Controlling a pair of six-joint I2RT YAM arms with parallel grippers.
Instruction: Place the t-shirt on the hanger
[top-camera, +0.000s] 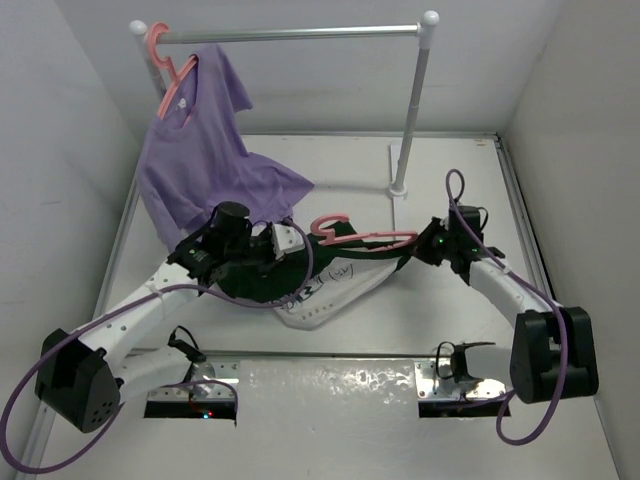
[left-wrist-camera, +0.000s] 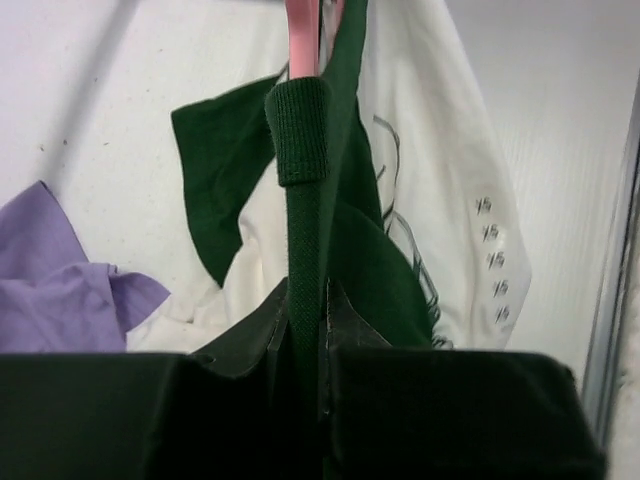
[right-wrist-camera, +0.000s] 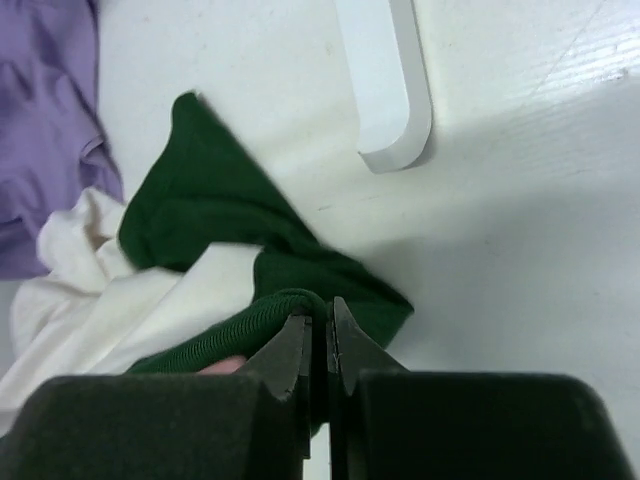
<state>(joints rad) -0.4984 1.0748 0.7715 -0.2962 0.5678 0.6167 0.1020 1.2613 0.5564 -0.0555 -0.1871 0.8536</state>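
Observation:
The t-shirt (top-camera: 335, 285), white with dark green sleeves and collar and a black graphic, lies bunched mid-table between my arms. The pink hanger (top-camera: 368, 238) lies across its top, hook (top-camera: 330, 224) to the left. My left gripper (top-camera: 290, 243) is shut on the ribbed green collar (left-wrist-camera: 303, 210), which stretches away from the jaws, with the pink hanger (left-wrist-camera: 301, 38) showing beyond it. My right gripper (top-camera: 420, 243) is shut on the other end of the green collar (right-wrist-camera: 240, 325); a sliver of pink hanger (right-wrist-camera: 222, 367) shows just left of its jaws. White body cloth (left-wrist-camera: 450, 180) hangs below.
A purple t-shirt (top-camera: 205, 160) hangs on another pink hanger (top-camera: 170, 75) from the grey rack rail (top-camera: 300, 33) at back left, its hem near my left arm. The rack's white post (top-camera: 410, 110) and foot (right-wrist-camera: 385, 80) stand just behind the right gripper.

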